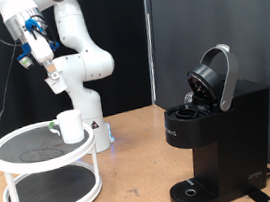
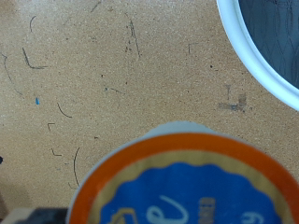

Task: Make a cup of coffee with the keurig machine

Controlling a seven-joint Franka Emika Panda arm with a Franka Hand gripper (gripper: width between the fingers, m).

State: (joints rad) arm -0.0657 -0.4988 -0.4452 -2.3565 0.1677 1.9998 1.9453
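The black keurig machine (image 1: pixel 217 135) stands at the exterior view's right with its rounded lid (image 1: pixel 218 73) tilted up and open. The white cup (image 1: pixel 70 125) stands on the top tier of a white round stand (image 1: pixel 22 162) at the left. My gripper (image 1: pixel 32 55) is high at the exterior view's top left, above the stand and far from the machine. In the wrist view a coffee pod (image 2: pixel 187 182) with an orange rim and a blue lid fills the lower middle of the frame close to the camera, held well above the table. The fingers themselves are hidden.
The brown table (image 2: pixel 84 75) is scuffed with dark marks. The stand's white rim (image 2: pixel 266 65) shows in a corner of the wrist view. A black backdrop hangs behind the machine. The white arm base (image 1: pixel 86 98) stands behind the stand.
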